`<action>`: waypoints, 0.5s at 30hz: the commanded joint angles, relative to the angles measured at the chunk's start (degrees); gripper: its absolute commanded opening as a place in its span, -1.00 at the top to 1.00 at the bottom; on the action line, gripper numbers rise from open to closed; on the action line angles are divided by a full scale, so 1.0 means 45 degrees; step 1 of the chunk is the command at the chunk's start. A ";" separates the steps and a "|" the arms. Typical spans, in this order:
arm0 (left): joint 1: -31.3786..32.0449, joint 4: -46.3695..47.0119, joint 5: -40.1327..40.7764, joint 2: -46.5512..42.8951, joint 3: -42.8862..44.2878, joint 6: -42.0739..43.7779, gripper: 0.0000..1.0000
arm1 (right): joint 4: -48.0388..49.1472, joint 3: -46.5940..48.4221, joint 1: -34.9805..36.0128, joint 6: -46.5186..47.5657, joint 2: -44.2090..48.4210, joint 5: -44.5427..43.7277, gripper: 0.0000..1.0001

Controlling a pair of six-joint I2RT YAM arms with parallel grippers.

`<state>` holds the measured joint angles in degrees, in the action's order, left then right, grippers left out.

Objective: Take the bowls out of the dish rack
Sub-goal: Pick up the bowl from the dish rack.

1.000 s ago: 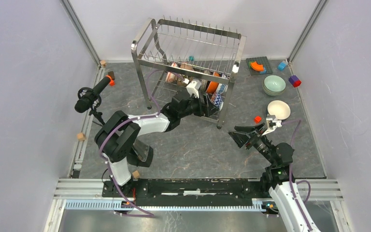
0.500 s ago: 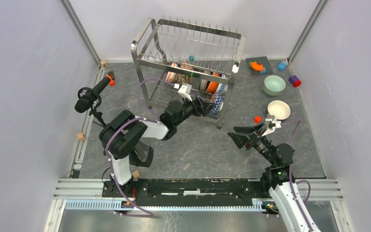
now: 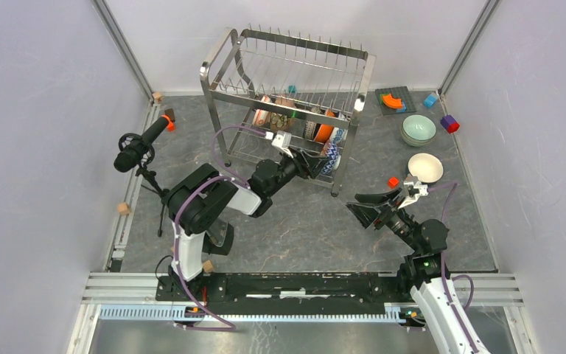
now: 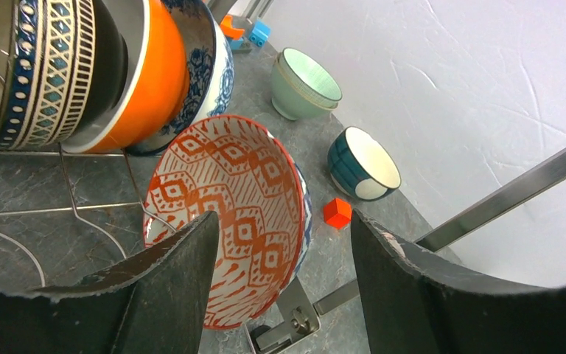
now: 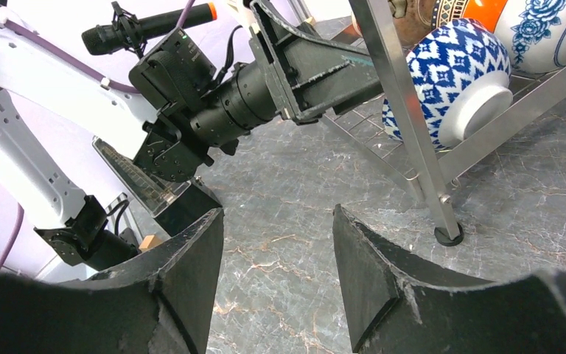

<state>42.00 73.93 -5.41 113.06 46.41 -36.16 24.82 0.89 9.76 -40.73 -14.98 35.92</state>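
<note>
On the lower tier, most of the unloading remains

Three bowls stand on the table (image 3: 302,221) near its far right corner: two nested pale green bowls (image 3: 418,129) and a teal-sided white bowl (image 4: 363,164). At least four more lean in the dish rack (image 3: 216,81) (red-patterned bowl (image 4: 228,199), orange bowl (image 4: 158,74), blue floral bowl (image 4: 206,66), dark banded bowl (image 4: 44,66)). The left gripper (image 4: 284,228) is spread, its fingers flanking the red-patterned bowl, nothing grasped yet; the right gripper (image 5: 276,221) hangs spread and empty

Red-patterned bowl (image 4: 221,184) — lower rim behind left claw (image 4: 282,217), dish rack (image 4: 516,193) cropped
</note>
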 commanded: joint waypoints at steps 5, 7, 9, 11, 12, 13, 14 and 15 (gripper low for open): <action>0.0579 0.0860 0.0927 0.0143 -0.0262 0.1670 -0.45 | 0.0369 -0.2345 0.0150 0.0250 0.0156 0.0162 -0.23; 0.0608 0.0941 0.1169 0.0128 -0.0388 0.1845 -0.45 | 0.0338 -0.2346 0.0142 0.0269 0.0174 0.0172 -0.23; 0.0652 0.0945 0.1163 0.0115 -0.0412 0.1977 -0.43 | 0.0291 -0.2346 0.0177 0.0271 0.0184 0.0162 -0.23; 0.0720 0.0864 0.1153 0.0164 -0.0344 0.2140 -0.39 | 0.0266 -0.2395 0.0177 0.0293 0.0204 0.0163 -0.23; 0.0746 0.0810 0.1131 0.0206 -0.0277 0.2192 -0.36 | 0.0272 -0.2404 0.0176 0.0297 0.0205 0.0162 -0.23; 0.0765 0.0798 0.1097 0.0253 -0.0246 0.2216 -0.33 | 0.0254 -0.2409 0.0192 0.0272 0.0223 0.0179 -0.23; 0.0784 0.0800 0.1033 0.0320 -0.0202 0.2199 -0.30 | 0.0248 -0.2433 0.0191 0.0278 0.0234 0.0196 -0.22; 0.0785 0.0832 0.0981 0.0388 -0.0169 0.2177 -0.26 | 0.0232 -0.2413 0.0179 0.0277 0.0247 0.0219 -0.22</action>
<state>45.10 74.32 -1.85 113.86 44.93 -30.15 24.73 0.89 10.17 -40.53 -14.55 36.05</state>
